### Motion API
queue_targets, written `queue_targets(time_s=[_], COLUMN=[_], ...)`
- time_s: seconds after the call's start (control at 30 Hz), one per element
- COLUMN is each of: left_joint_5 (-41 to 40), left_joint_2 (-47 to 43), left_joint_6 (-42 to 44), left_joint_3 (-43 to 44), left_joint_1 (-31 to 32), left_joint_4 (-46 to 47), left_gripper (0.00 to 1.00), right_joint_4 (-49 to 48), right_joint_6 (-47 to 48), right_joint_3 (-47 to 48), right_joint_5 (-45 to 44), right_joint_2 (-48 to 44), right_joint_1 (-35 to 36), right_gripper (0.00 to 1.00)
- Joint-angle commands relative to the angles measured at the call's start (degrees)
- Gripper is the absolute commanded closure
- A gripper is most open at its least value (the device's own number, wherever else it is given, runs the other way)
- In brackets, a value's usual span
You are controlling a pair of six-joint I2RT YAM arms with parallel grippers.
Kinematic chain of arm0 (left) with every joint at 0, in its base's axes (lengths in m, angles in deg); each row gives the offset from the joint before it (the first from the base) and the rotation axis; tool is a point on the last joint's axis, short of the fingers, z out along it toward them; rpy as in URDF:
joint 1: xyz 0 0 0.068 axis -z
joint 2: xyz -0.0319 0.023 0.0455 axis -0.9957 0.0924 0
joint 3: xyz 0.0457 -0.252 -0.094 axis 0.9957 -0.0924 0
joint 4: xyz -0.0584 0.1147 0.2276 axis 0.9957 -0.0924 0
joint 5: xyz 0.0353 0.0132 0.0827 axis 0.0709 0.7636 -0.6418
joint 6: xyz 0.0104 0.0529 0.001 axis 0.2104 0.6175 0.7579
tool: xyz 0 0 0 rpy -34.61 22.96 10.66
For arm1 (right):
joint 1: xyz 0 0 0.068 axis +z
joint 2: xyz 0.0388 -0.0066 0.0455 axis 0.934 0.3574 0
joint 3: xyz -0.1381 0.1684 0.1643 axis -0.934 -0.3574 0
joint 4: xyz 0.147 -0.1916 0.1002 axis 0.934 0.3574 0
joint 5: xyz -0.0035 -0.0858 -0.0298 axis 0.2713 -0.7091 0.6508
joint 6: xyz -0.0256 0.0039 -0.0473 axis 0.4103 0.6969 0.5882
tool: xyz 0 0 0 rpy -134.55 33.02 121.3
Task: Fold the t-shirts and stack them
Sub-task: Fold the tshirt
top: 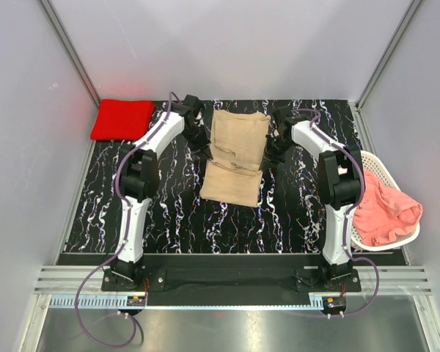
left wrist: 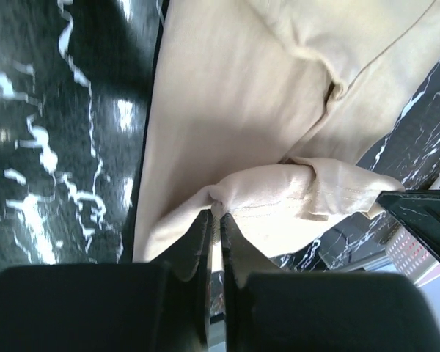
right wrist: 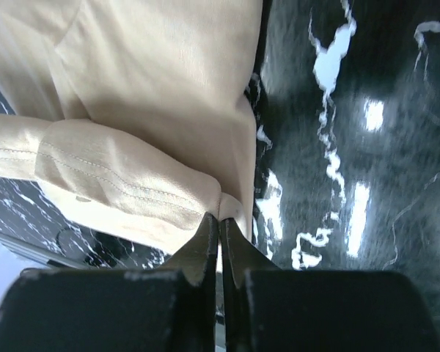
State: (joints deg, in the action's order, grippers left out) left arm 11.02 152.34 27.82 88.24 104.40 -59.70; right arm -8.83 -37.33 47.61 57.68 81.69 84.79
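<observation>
Tan t-shirt point(top: 236, 158) lies in the middle of the table point(top: 169, 220), between my two arms, part-folded. The left gripper point(left wrist: 214, 218) is clamped on a bunched, stitched edge at its left side, and the right gripper point(right wrist: 220, 220) is pinched tight on the matching edge opposite. Whether that edge is sleeve or hem, I can't quite tell from the wrist views.

I judge I'm mid-fold. The next move calls for both arms to travel together, keeping the cloth taut and level, then lay the edges square before letting go.

The red t-shirt point(top: 121, 119) sits folded at the far left corner. The pink t-shirt point(top: 385, 213) is heaped in the white basket point(top: 379, 167) on the right. The tabletop is black marbled, with pale grey walls point(top: 227, 44) around it.
</observation>
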Motion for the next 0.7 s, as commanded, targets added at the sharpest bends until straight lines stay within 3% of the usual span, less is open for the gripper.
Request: queue_targets(time_s=[0.0,0.1,0.13,0.17,0.23,0.3,0.4,0.47,0.67], left_joint_5=[1.57,0.78,0.69,0.43,-0.8,-2.73,-3.97,-3.45,0.86], left_joint_2=[1.76,3.87,4.74,4.84,4.05,1.42,-3.32,-8.05,-20.02], left_joint_6=[0.28,-0.59,-1.29,-1.47,-2.0,-1.39,1.15,2.21,7.31], left_joint_3=[3.57,6.64,7.7,8.49,9.29,8.94,6.32,-0.52,-27.91], left_joint_1=[-0.98,-1.86,-2.12,-2.65,-3.18,-3.88,-3.97,-3.54,-0.46], left_joint_4=[3.97,5.12,5.03,5.03,5.55,5.82,5.65,5.91,12.32], left_gripper=[0.88,0.73,0.71,0.69,0.55,0.46,0.43,0.43,0.32], right_joint_4=[-2.74,-5.91,-6.09,-5.92,-3.64,1.18,8.11,9.02,0.17], right_joint_6=[0.62,-0.43,-0.7,-0.52,0.0,1.14,2.81,2.64,2.02], right_joint_3=[3.3,5.15,7.76,9.62,16.82,25.75,32.73,31.09,5.01], right_joint_5=[1.49,1.93,2.11,2.2,1.85,0.01,-3.68,-3.96,4.03], right_joint_2=[1.81,4.7,6.97,8.3,11.73,14.54,15.35,13.51,-1.24], right_joint_1=[-1.4,-2.71,-3.15,-3.51,-4.39,-4.82,-5.0,-5.0,-3.43], right_gripper=[0.96,0.87,0.73,0.7,0.64,0.53,0.42,0.39,0.3])
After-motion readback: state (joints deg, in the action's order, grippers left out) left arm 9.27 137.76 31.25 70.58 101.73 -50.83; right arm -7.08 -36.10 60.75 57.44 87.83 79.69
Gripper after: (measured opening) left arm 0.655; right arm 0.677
